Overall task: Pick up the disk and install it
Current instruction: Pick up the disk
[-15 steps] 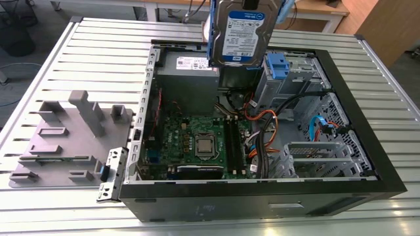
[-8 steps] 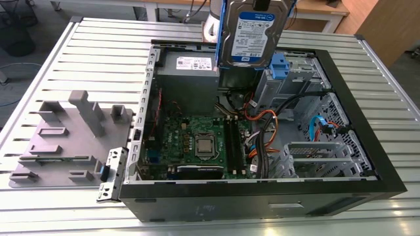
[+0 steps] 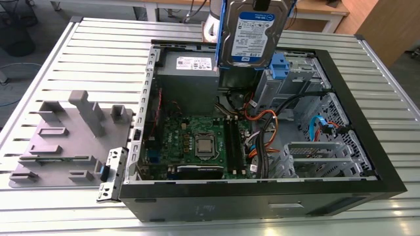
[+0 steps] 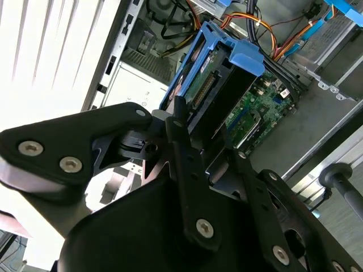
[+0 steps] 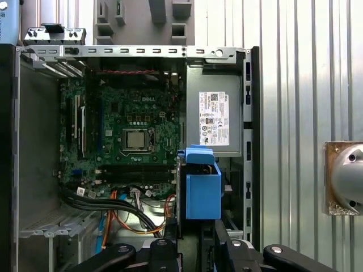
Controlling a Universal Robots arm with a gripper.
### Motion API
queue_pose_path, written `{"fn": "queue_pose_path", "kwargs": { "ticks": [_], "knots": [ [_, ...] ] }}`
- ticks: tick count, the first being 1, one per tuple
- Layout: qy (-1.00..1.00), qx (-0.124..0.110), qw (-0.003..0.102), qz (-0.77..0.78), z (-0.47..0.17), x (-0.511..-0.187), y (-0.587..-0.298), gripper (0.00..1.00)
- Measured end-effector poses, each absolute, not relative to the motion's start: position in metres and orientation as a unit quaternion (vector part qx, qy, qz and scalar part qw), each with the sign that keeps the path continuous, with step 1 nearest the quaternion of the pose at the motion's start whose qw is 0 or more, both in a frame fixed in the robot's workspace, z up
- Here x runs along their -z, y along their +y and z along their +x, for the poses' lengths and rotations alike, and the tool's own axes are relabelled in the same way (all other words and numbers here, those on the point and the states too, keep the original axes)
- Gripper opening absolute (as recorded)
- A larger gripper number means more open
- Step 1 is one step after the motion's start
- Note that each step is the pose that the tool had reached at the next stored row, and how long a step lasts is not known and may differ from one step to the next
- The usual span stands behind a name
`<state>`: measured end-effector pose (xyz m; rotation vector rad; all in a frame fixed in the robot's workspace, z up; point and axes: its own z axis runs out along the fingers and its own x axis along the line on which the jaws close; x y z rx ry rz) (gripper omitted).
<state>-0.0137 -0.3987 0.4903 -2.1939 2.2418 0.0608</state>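
The gripper (image 4: 207, 144) is clenched on the disk (image 3: 251, 34), holding it on edge in the air over the open computer case (image 3: 262, 199), above the gap between the power supply box (image 5: 218, 119) and the drive cage. It seems to pinch one end only, though the contact is partly hidden. Such a hold could let the disk tilt or slip, and a skewed descent could strike the box or snag the cables (image 3: 262, 120) beside the drive cage (image 3: 292, 73).
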Motion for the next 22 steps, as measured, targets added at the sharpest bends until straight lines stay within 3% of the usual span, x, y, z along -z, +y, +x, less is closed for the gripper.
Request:
{"fn": "queue_pose_path", "kwargs": {
  "ticks": [22],
  "knots": [
    [0.715,-0.016,-0.001,-0.699,-0.014,-0.49,-0.427,0.35]
  ]
}}
